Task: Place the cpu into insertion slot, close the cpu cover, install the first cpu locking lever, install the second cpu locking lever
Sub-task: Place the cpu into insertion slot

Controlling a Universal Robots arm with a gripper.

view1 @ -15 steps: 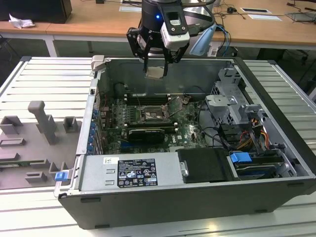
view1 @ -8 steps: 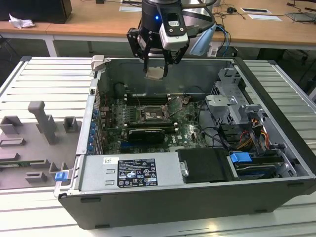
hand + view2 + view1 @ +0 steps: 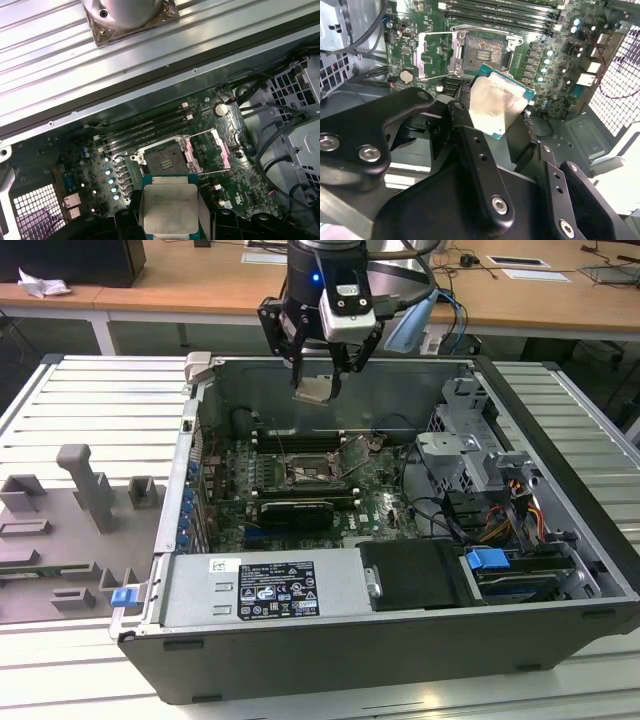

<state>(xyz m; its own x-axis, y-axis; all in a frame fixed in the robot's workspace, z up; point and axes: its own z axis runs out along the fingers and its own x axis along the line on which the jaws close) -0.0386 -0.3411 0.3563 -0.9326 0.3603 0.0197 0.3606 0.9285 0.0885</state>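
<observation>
My gripper [image 3: 315,388] hangs above the open computer case, shut on the cpu [image 3: 313,391], a flat beige-silver square held by its edges. In both wrist views the cpu [image 3: 495,106] [image 3: 170,207] sits between the black fingers [image 3: 470,135], well above the motherboard. Below it, the insertion slot [image 3: 482,50] [image 3: 162,157] [image 3: 305,476] lies bare, its dark contact field showing. Beside the slot, the cpu cover [image 3: 432,55] [image 3: 212,150] [image 3: 352,455] is swung open. I cannot make out the locking levers clearly.
Memory slots [image 3: 145,130] run along the far side of the slot. A black graphics card [image 3: 295,510] lies just in front of it, then a grey power supply [image 3: 265,590]. A metal drive cage [image 3: 465,445] and cables fill the exterior view's right. Grey fixtures [image 3: 90,490] stand outside the case.
</observation>
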